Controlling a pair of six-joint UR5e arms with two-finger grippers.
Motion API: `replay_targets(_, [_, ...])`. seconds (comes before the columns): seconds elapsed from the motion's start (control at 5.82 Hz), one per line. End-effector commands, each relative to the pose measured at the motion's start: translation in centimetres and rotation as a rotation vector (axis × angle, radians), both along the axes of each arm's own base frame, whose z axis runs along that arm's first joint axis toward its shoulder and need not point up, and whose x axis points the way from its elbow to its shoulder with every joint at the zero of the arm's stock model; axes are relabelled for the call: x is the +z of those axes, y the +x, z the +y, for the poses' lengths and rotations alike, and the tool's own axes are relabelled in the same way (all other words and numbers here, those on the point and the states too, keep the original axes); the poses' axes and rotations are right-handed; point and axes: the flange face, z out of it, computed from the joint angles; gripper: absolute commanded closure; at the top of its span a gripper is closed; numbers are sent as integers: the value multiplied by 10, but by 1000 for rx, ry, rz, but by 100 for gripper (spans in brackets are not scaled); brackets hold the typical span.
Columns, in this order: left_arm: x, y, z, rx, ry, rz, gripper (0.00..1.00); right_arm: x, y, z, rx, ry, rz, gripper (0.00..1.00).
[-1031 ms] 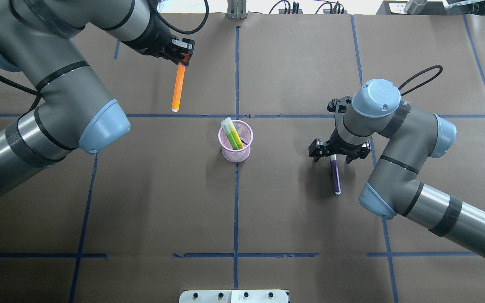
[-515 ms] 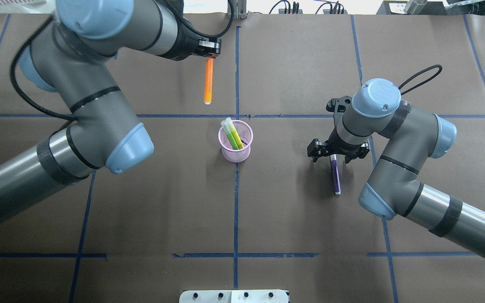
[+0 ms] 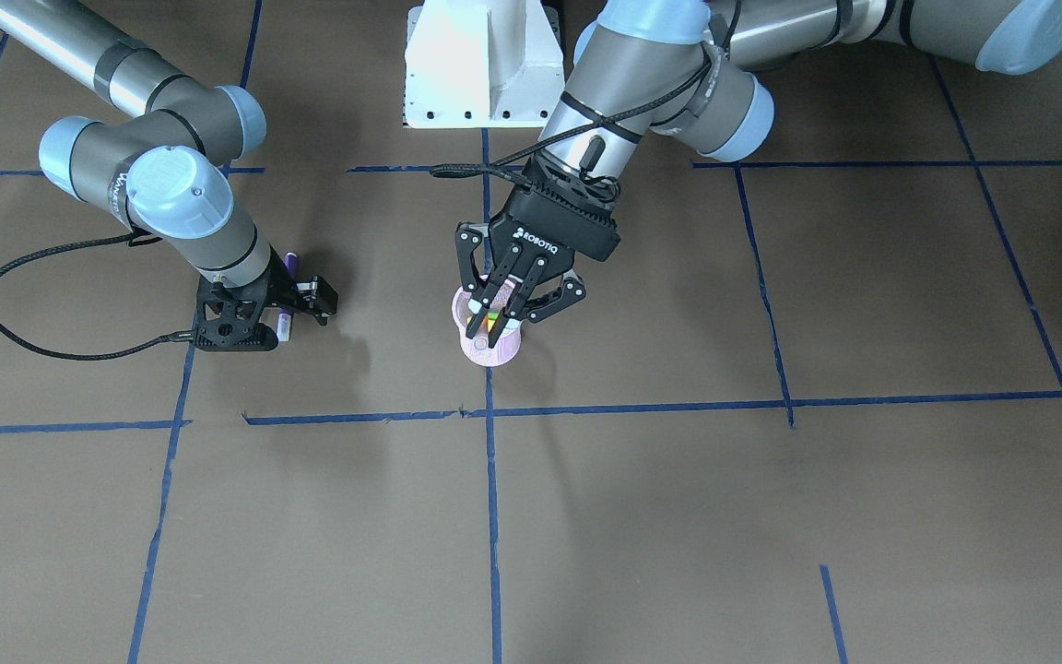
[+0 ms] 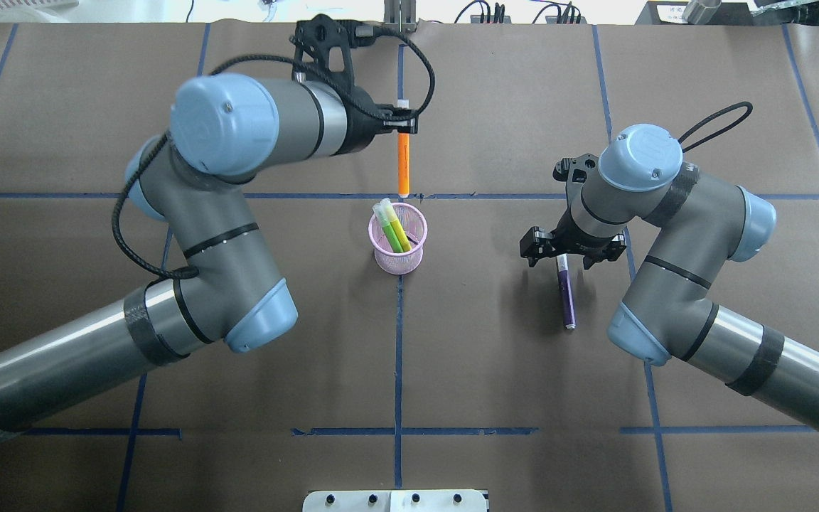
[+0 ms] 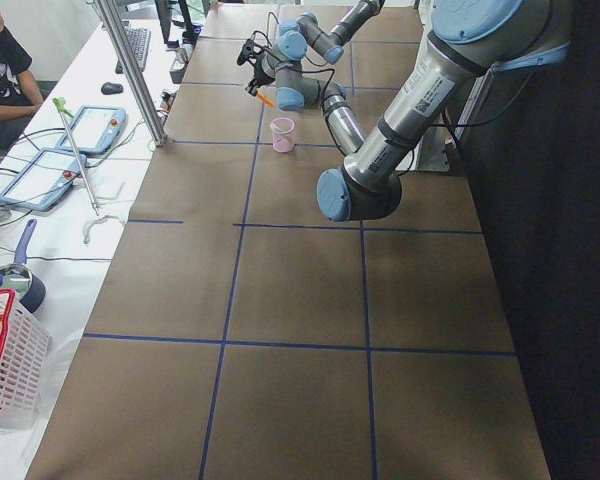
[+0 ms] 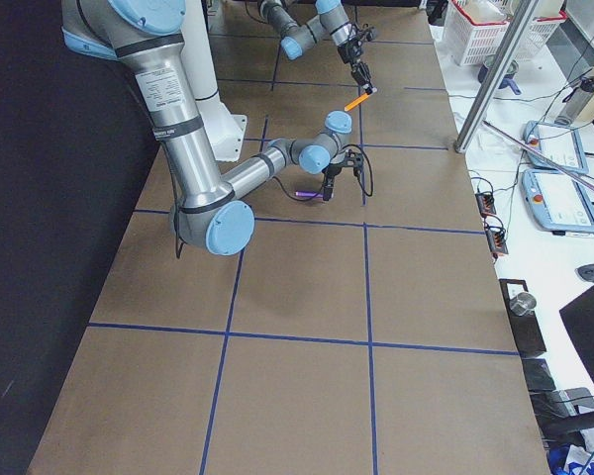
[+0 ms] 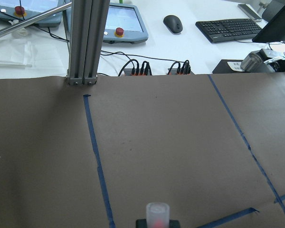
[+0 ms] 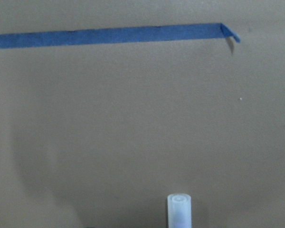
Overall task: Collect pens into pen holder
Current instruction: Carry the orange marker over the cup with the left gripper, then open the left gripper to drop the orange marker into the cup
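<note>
The pink mesh pen holder [image 4: 416, 250] stands at the table's centre with a green and a yellow pen leaning inside. My left gripper [image 4: 401, 129] is shut on the orange pen [image 4: 403, 167], which hangs with its lower tip just behind the holder's rim. From the front, that gripper [image 3: 501, 314] hovers right over the pen holder [image 3: 494, 352]. The purple pen [image 4: 566, 295] lies flat on the table to the right. My right gripper [image 4: 571, 252] is open and low, its fingers either side of the pen's pale cap end [image 8: 179, 209].
Brown paper with blue tape lines [image 4: 398, 355] covers the table. A white base plate [image 3: 480, 65] sits at the robot's side. An aluminium post [image 7: 85, 42] stands at the far edge, with cables, teach pendants and a keyboard beyond. A person [image 5: 0, 75] sits past the table's far side.
My left arm has swung right, carrying the orange pen from the back left to just behind the holder. The right gripper has stayed over the purple pen.
</note>
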Motion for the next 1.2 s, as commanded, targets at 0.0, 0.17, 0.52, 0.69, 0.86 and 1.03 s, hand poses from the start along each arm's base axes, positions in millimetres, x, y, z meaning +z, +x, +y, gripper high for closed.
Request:
replay_targets(0.0, [48,24,17,20,11,21,100,0,-1,0,-1,0,0,0])
replay_targets(0.17, [56,35,22,34,15,26,100,0,-1,0,-1,0,0,0])
replay_targets(0.52, [60,49,33,59,15,27,100,2,-1,0,-1,-3,4,0])
replay_targets(0.69, [61,51,34,62,12,26,100,0,-1,0,-1,-1,1,0])
replay_targets(0.86, [61,51,34,62,14,25,94,0,-1,0,-1,0,0,0])
replay_targets(1.03, [61,52,35,63,14,25,11,0,-1,0,-1,0,0,0])
